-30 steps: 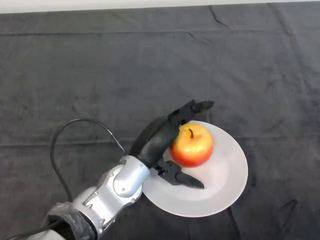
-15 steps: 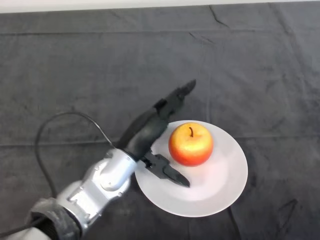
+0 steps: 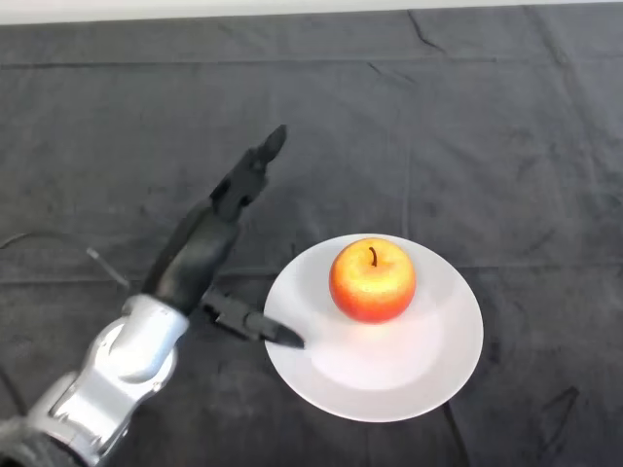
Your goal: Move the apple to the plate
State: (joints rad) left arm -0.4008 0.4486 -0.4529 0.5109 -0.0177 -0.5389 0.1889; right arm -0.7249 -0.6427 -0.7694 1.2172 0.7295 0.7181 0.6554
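Observation:
A red and yellow apple (image 3: pixel 372 280) stands upright on a white plate (image 3: pixel 428 360) at the middle right of the table. My left hand (image 3: pixel 200 253) is to the left of the plate, apart from the apple. Its fingers (image 3: pixel 255 167) are straight and point up and away, and its thumb (image 3: pixel 251 324) reaches toward the plate's left rim. The hand is open and holds nothing.
The table is covered by a dark grey cloth (image 3: pixel 487 146) with a few creases. A pale strip runs along the far edge at the top.
My hand has let go of the apple and drawn back to the left, off the plate. The apple stays on the plate where it was.

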